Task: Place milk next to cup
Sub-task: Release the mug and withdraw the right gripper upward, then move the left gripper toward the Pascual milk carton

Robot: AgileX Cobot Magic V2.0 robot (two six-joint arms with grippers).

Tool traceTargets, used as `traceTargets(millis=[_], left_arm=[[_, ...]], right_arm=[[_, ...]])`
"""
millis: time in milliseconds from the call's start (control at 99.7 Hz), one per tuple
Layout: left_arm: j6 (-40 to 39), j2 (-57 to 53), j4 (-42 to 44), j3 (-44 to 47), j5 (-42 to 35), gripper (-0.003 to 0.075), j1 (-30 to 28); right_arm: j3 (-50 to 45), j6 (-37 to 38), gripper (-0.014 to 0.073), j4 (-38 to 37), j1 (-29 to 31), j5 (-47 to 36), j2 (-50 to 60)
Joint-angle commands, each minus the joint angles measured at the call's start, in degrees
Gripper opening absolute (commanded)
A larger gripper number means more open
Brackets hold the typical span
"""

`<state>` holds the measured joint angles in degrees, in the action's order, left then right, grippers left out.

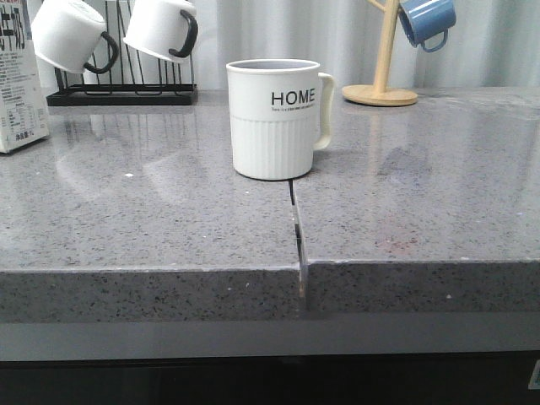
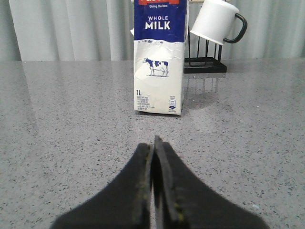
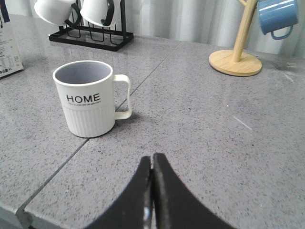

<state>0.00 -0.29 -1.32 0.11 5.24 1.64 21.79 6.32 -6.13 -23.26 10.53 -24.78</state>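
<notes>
Grey speckled surface (image 1: pixel 152 219), seam down the middle. Black wire rack (image 1: pixel 122 89) at rear left, holding two white mugs (image 1: pixel 72 34) with black handles, tilted. Wooden stand (image 1: pixel 384 80) at rear right, carrying blue mug (image 1: pixel 428 21).

The milk (image 1: pixel 18 80) stands at the front view's left edge, which slices off most of it: only 1 side panel shows, its print too fine to read. In the left wrist view the carton's top runs out of frame, a red band with lettering cut through, and the small print low on its face is unreadable. On the cup (image 1: pixel 274 118), the tiny line under "HOME" is too small to make out. The 2 white mugs (image 1: pixel 114 32) lose their tops to the frame. The blue mug (image 1: pixel 427 21) and its wooden stand (image 1: pixel 384 59) are cut off above. Neither gripper appears in the front view; both arms are out of sight there.
</notes>
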Motion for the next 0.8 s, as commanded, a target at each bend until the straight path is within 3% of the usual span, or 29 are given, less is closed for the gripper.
traceTargets(millis=[0, 271, 532, 692, 792], left_arm=[[-0.32, -1.80, -0.50, 2.44, -4.68, -0.0021, -0.12], [-0.32, -1.80, -0.50, 2.44, -4.79, -0.0021, -0.12], [-0.59, -1.80, -0.50, 1.27, -9.38, -0.0020, -0.12], [-0.59, -0.08, 7.38, -5.58, 0.20, -0.0020, -0.12], [-0.59, 2.76, 7.67, -9.82, 4.52, -0.0020, -0.12]], right_arm=[[0.19, -0.26, -0.0068, 0.13, 0.21, -1.97, 3.89], [-2.61, -0.26, -0.0068, 0.43, 0.21, 2.58, 15.82], [-2.61, -0.26, -0.0068, 0.43, 0.21, 3.60, 18.02], [-2.61, -0.26, -0.0068, 0.43, 0.21, 3.68, 18.02], [-2.61, -0.26, -0.0068, 0.43, 0.21, 3.68, 18.02]])
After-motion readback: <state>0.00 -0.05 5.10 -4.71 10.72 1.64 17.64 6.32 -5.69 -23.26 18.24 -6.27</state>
